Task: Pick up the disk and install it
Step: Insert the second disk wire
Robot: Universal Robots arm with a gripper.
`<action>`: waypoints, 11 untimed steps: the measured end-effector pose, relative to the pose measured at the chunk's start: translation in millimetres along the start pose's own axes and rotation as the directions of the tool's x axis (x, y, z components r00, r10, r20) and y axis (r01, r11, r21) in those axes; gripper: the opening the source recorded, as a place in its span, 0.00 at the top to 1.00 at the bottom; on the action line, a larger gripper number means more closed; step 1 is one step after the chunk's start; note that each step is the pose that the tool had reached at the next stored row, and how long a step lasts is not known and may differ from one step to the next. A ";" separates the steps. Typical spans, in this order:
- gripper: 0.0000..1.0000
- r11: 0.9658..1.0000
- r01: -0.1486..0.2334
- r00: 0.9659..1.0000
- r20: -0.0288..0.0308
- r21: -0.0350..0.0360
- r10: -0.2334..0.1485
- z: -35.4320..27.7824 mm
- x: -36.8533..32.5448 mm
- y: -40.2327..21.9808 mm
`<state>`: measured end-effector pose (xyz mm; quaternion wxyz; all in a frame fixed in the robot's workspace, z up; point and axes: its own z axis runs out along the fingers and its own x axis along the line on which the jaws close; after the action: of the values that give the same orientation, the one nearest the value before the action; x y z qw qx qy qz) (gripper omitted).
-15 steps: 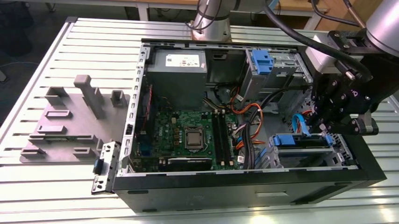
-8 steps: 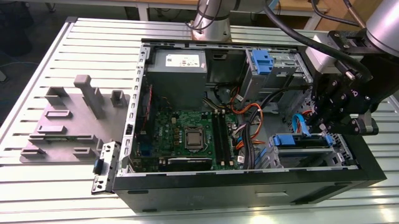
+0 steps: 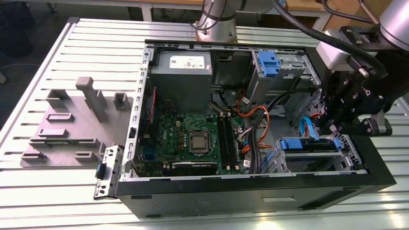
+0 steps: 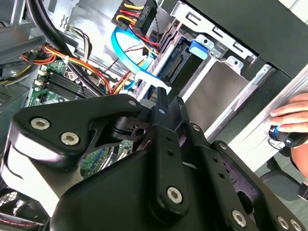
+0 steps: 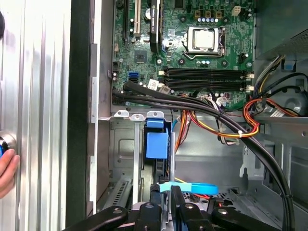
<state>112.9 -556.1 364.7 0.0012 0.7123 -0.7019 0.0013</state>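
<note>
Sitting in bay below claw (image 5: 171, 192): disk (image 5: 157, 144).

Open computer case (image 3: 191, 189) beside a grey fixture block (image 3: 70, 124) on slatted table (image 3: 57, 201).

One open computer case (image 3: 255, 191) sits on one slatted table (image 3: 38, 201). Inside are one green motherboard (image 3: 191, 139), one grey power-supply box (image 3: 182, 64) at upper centre, and two blue drive carriers: one (image 3: 268, 62) upper right, one (image 3: 300, 143) lower right. One grey fixture block (image 3: 64, 129) lies left. One gripper (image 3: 332, 127) hangs at right.
</note>
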 end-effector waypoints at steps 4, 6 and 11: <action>0.77 1.000 0.000 1.000 0.000 0.000 0.000 -4.1 0.0 0.0; 0.77 1.000 0.000 1.000 0.000 0.000 0.000 -4.7 0.0 0.0; 0.77 1.000 0.000 1.000 0.000 0.000 0.000 -5.6 -0.3 0.0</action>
<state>112.9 -555.8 370.3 0.0012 0.7123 -0.7019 0.0013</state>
